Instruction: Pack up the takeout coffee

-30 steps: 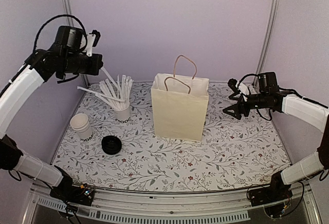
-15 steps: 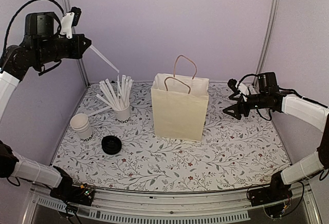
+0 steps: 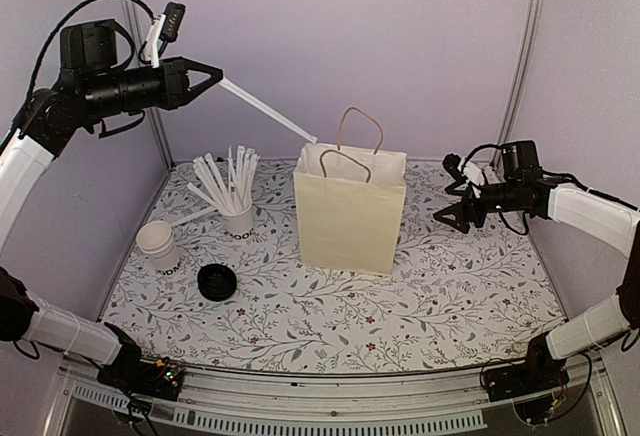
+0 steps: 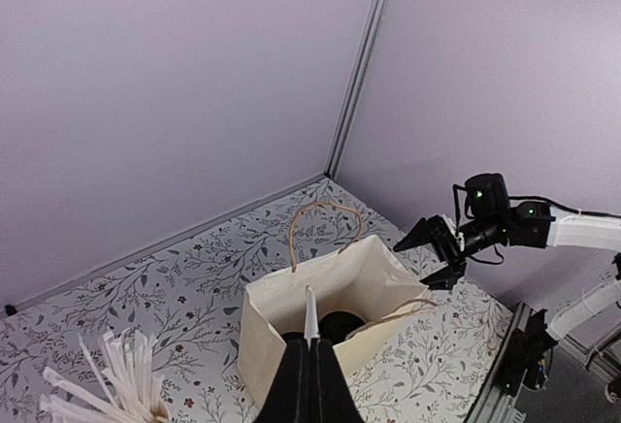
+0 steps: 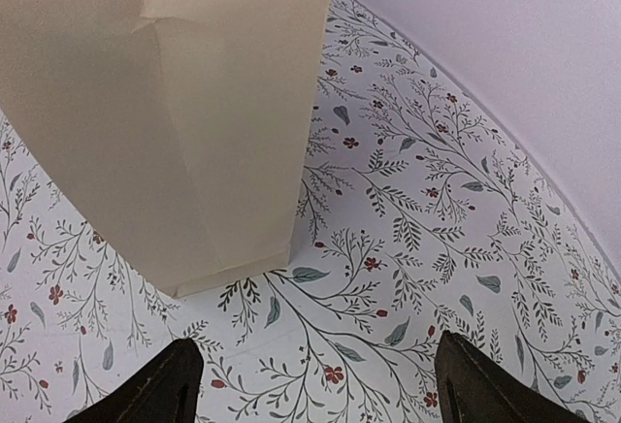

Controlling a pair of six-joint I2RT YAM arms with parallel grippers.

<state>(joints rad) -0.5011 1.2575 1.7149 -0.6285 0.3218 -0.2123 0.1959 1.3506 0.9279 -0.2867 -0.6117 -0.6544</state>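
Your left gripper [image 3: 213, 74] is up high over the desk's far-left corner, pinched fully closed on one white stick [image 3: 265, 109]. The stick slants down to the right, and its far tip sits at the top left rim of the paper bag [image 3: 350, 218]. The bag stands upright around the middle of the desk [image 3: 450, 296], toward the far edge, with its mouth open and its handles up.

From the left wrist you look down into the bag at a dark round shape. It is probably the black lid of the takeout coffee [image 4: 342, 326], though the cup under it is hidden.

Your right gripper [image 3: 448, 208] hangs off the bag's right side, well apart from it, jaws spread wide with nothing between them.

Toward the left edge stands a cup of white sticks [image 3: 238, 218]. A stack of lidless white cups [image 3: 160, 246] stands nearer you, and a loose black lid [image 3: 217, 282] lies flat just beside the stack.
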